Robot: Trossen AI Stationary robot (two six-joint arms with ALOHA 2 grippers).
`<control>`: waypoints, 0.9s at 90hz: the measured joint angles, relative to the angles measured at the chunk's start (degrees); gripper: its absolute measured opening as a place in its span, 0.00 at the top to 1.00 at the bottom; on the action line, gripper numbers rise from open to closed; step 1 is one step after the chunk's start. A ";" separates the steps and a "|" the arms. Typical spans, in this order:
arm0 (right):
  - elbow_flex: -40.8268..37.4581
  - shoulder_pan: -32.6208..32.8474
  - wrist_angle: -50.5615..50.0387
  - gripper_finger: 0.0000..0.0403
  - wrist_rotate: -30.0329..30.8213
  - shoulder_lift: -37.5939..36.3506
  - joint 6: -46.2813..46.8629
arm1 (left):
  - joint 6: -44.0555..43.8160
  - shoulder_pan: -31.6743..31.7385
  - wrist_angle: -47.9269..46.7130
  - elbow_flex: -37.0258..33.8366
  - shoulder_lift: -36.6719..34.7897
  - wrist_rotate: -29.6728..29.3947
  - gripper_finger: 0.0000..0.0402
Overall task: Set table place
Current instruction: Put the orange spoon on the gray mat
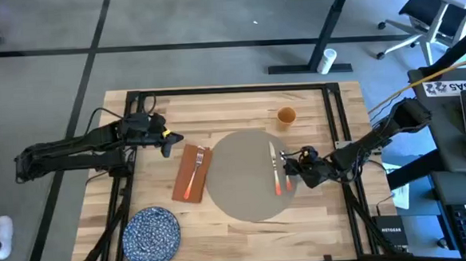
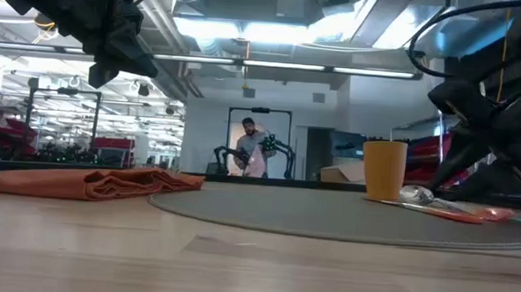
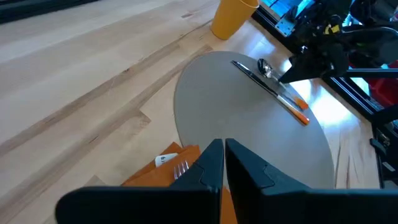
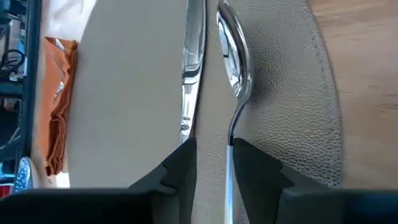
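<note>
Our right gripper (image 4: 211, 165), slightly open around the orange-handled steel spoon (image 4: 233, 68) ahead — blue speckled round plate (image 1: 151, 235) still unplaced.

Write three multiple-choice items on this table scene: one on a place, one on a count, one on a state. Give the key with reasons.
1. Where is the blue speckled plate?
A. on the placemat
B. on the bare table near the left front corner
C. under the cup

2. How many utensils lie on the placemat?
A. none
B. two
C. four

3. How are the left gripper fingers?
A. shut, holding nothing
B. shut on the fork
C. wide open

Key: B, the high view shows the plate off the mat on the table; B, a knife and a spoon lie side by side; A, the left wrist view shows the fingers together and empty.
</note>
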 joint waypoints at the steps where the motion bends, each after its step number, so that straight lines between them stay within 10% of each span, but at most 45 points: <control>1: 0.01 0.00 0.00 0.78 -0.05 0.00 0.00 | 0.00 0.01 0.00 0.00 0.01 0.01 1.00; 63: 0.19 0.00 -6.91 0.78 0.02 -0.04 2.18 | -0.48 0.00 -0.04 0.00 0.02 0.00 1.00; 81: 0.10 0.02 -6.29 0.93 0.52 -0.11 1.47 | -0.48 0.01 -0.04 0.00 0.02 0.00 1.00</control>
